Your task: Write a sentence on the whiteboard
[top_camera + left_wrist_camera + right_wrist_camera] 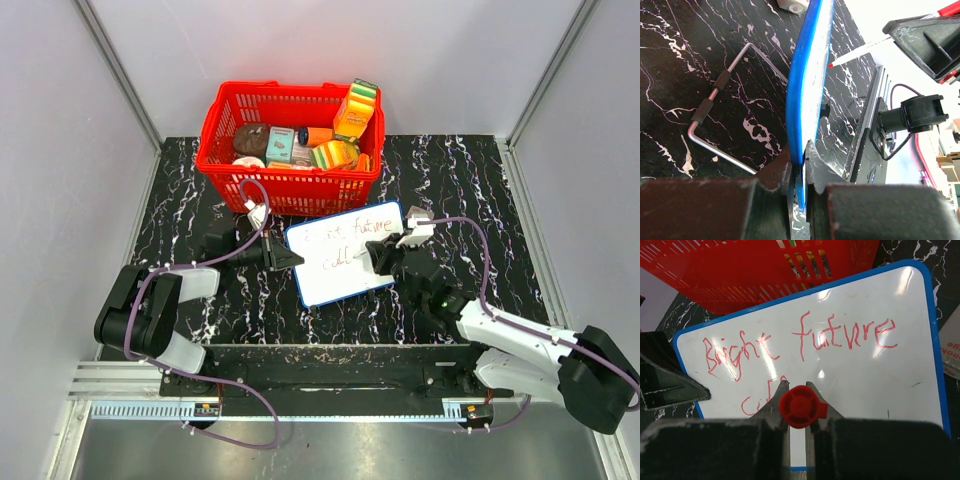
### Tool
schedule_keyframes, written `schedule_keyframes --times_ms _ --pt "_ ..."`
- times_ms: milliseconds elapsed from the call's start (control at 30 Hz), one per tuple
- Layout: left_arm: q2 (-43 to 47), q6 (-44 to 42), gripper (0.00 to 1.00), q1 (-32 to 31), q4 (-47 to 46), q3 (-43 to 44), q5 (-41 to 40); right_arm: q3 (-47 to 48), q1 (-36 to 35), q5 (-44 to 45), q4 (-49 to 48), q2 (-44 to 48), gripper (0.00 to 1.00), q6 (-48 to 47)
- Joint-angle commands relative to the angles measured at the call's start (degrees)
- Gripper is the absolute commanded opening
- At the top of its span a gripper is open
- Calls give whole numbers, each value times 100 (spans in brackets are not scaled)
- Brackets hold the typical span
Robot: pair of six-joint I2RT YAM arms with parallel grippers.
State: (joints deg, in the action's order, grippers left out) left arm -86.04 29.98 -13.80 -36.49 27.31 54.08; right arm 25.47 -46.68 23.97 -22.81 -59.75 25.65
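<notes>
The whiteboard [345,252], white with a blue frame, is held up over the black marbled table just in front of the red basket [290,135]. My left gripper [292,258] is shut on its left edge; the blue frame [802,100] shows edge-on between the fingers in the left wrist view. My right gripper [365,255] is shut on a red marker [800,406], seen end-on, with its tip over the board. The sentence [800,342] reads "Bright future" in red, with a few letters of a second line [760,395] beside the marker. The marker tip [832,64] also shows in the left wrist view.
The red basket holds several packaged goods [320,135]. A bent metal rod with black grips [707,107] is under the board. A small white object [258,213] sits near the basket front. A label edge [951,347] lies right of the board.
</notes>
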Motion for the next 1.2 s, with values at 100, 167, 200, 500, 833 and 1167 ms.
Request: schedule_keyframes --times_ms 100,167,200,500,833,1167 --pt "8 -625 0 -88 265 55 -601 379 53 477 -189 60 0 -236" --pt "17 -625 0 -96 274 55 -601 414 53 495 -198 33 0 -227" --pt "17 -625 0 -88 265 55 -601 432 53 521 -198 24 0 -227" --pt "17 -625 0 -88 274 55 -601 476 62 565 -180 -11 0 -297" --pt "8 -625 0 -88 274 55 -601 379 62 469 -136 -90 0 -236" --pt "17 -633 0 -88 283 64 -601 432 62 442 -171 -292 0 -218"
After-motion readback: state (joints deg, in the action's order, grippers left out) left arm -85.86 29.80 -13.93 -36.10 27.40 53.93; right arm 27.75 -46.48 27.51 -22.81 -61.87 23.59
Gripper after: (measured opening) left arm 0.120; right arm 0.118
